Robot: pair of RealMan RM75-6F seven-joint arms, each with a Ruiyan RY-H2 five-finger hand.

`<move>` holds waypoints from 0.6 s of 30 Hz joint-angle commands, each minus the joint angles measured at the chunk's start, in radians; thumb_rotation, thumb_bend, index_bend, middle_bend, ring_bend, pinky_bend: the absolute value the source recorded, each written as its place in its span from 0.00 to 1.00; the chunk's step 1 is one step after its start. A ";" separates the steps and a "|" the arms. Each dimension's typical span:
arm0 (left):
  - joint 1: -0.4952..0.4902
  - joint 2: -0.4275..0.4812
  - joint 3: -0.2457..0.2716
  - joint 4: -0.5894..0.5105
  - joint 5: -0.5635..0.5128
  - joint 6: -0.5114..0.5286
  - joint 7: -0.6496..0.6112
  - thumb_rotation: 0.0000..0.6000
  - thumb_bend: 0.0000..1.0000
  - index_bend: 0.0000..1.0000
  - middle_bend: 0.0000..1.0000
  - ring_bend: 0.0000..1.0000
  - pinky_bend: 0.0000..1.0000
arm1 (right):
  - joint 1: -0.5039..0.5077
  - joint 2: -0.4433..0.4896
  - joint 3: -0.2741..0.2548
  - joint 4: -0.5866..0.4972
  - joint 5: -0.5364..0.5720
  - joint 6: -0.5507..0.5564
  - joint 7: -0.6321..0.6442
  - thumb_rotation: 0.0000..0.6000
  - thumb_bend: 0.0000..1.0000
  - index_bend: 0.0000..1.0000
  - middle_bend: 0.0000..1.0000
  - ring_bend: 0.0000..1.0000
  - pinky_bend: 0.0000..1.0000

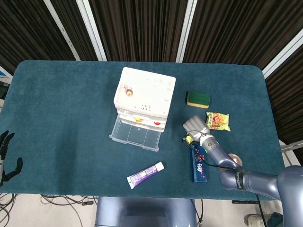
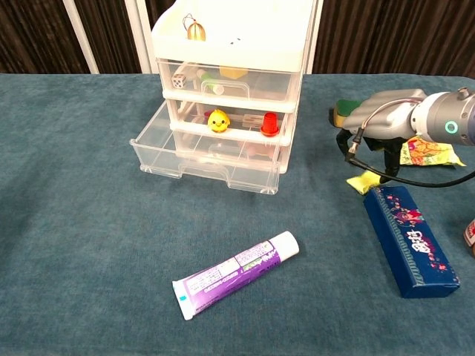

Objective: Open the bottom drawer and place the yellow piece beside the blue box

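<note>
The white drawer unit (image 1: 144,97) (image 2: 234,44) stands mid-table with its clear bottom drawer (image 1: 135,135) (image 2: 204,159) pulled out. The blue box (image 1: 199,163) (image 2: 410,237) lies to the unit's right, near the front edge. My right hand (image 1: 196,125) (image 2: 382,119) hangs low over the box's far end, fingers curled down around the yellow piece (image 1: 189,139) (image 2: 362,182). That piece sits at cloth level, right beside the box's far corner. My left hand (image 1: 5,151) hangs off the table's left edge, fingers spread and holding nothing.
A purple toothpaste tube (image 1: 145,174) (image 2: 236,274) lies in front of the open drawer. A green-and-yellow sponge (image 1: 198,99) (image 2: 343,110) and a snack packet (image 1: 217,121) (image 2: 427,152) lie behind my right hand. The middle drawer holds a yellow duck (image 2: 217,119) and a red piece (image 2: 270,124).
</note>
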 commanded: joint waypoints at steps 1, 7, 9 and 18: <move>0.001 -0.002 0.001 0.004 0.001 -0.001 -0.001 1.00 0.48 0.07 0.00 0.00 0.23 | 0.003 0.017 0.004 -0.025 0.015 0.006 -0.009 1.00 0.17 0.29 1.00 1.00 1.00; 0.001 -0.002 0.000 0.004 0.000 0.001 0.004 1.00 0.48 0.07 0.00 0.00 0.23 | 0.005 0.067 0.016 -0.088 0.043 0.055 -0.035 1.00 0.16 0.29 1.00 1.00 1.00; 0.001 -0.002 0.000 0.004 -0.002 0.001 0.005 1.00 0.48 0.07 0.00 0.00 0.23 | -0.001 0.091 0.026 -0.120 0.049 0.090 -0.035 1.00 0.16 0.29 1.00 1.00 1.00; 0.000 -0.004 -0.001 0.004 0.001 0.003 0.010 1.00 0.48 0.07 0.00 0.00 0.21 | -0.065 0.298 0.084 -0.375 0.166 0.279 -0.027 1.00 0.16 0.31 0.80 0.87 0.89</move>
